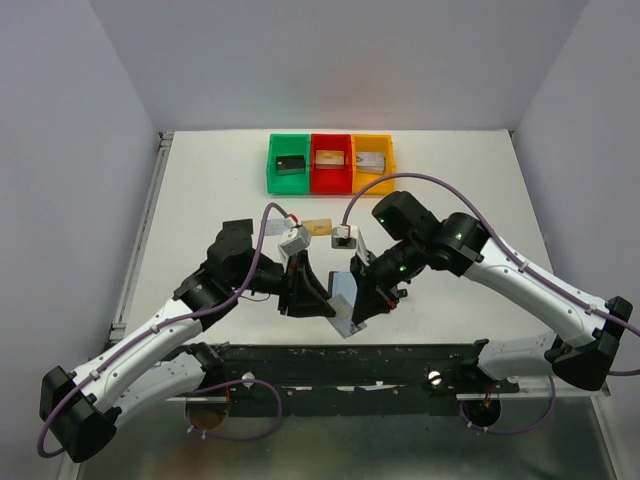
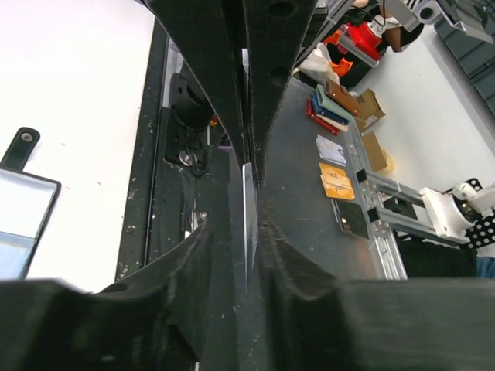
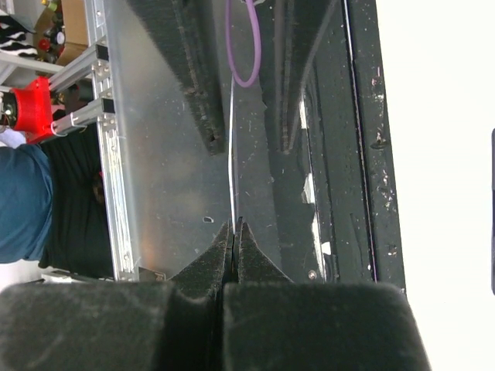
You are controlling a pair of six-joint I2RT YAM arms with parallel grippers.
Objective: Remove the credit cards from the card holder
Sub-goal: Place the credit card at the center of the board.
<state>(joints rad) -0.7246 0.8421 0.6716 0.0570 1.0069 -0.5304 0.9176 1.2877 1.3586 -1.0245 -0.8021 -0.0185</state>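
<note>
– Rail (image 1: 340, 360) along six o'clock of the overhead view, and what lies beyond it?
– Both my tools, nose to nose at the centre. My left gripper (image 1: 315, 298) is at nine and my right gripper (image 1: 365, 298) at three. The card holder (image 1: 346, 320) lies open on the table (image 1: 200, 200), just under where they meet. A tan card (image 1: 320, 226) lies at twelve, short of the bins (image 1: 331, 186). I judge that one is already out.
– And from the left wrist?
– My left fingers (image 2: 186, 286) stand on either side of a thin card (image 2: 249, 216), seen edge-on. The gap is narrow, but they are not pinching. The card holder (image 2: 19, 224) is over at nine, well apart from that card.
– Right wrist?
– My right fingertips (image 3: 216, 263) are clamped on the near end of the thin card (image 3: 232, 154). At twelve, the left fingers (image 3: 193, 69) flank it with a gap on each side.
– So which step is this?
– A handover, I'd say: the card is free of the holder and going from right to left. Next, my left must close squarely on its flat faces before my right lets go, or it may slip. Then it goes down by the tan one. I can't tell how many cards remain inside.
</note>
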